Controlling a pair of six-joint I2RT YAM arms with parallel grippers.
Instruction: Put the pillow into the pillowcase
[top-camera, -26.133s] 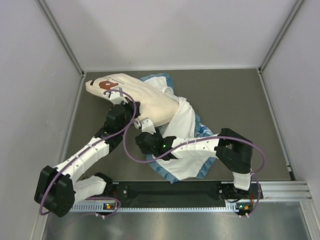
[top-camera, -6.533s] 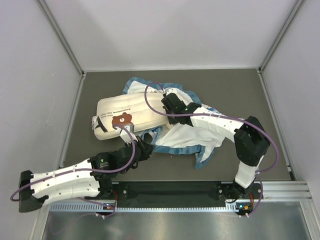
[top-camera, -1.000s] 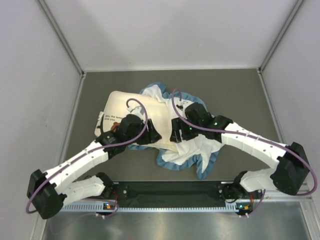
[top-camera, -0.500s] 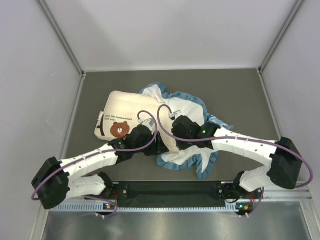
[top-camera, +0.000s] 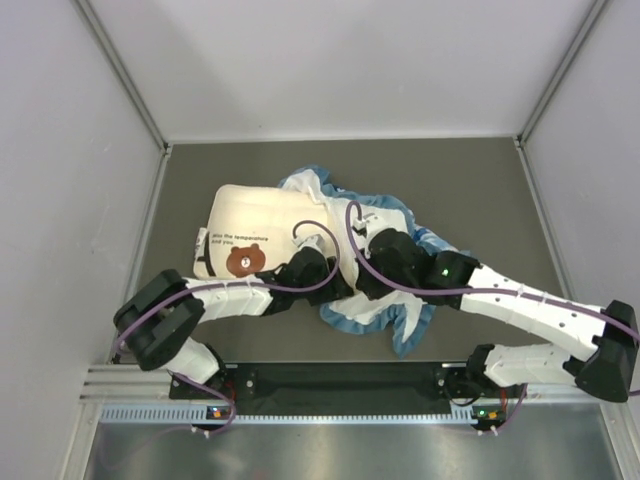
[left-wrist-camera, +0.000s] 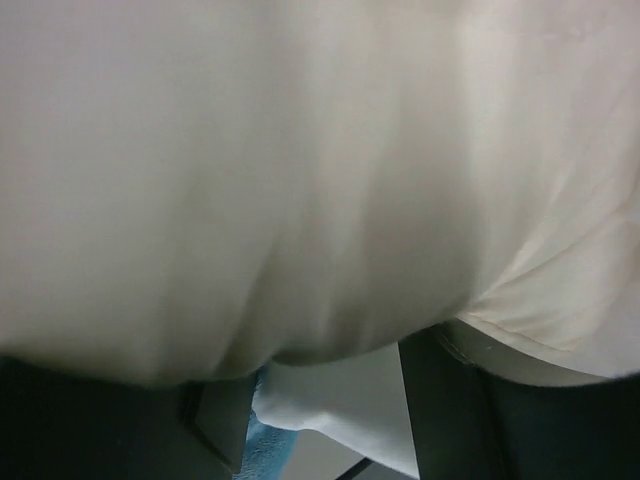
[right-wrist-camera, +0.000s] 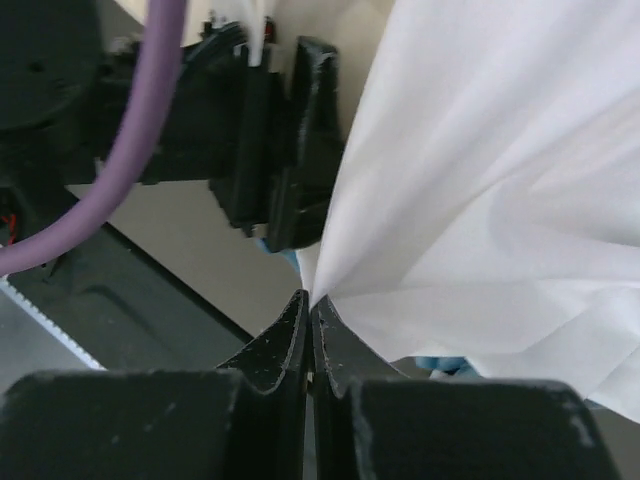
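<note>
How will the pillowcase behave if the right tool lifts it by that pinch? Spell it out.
Likely floppy: the pillowcase gathers into folds converging at the shut right tool, so it should drape, not hold shape. Probably light: the thin cloth lies crumpled on the table. It may slip out, as only a small tuck is pinched.

- A dark grey-brown table top (top-camera: 480, 190) filled the middle of the top view.
- Plain pale walls (top-camera: 340, 60) closed it in at the back, left and right.
- Aluminium posts (top-camera: 120, 70) slanted down from the upper corners.
- A slotted rail (top-camera: 560, 380) and a dull metal sheet (top-camera: 350, 455) lay along the bottom edge.
- The light was soft and even.
</note>
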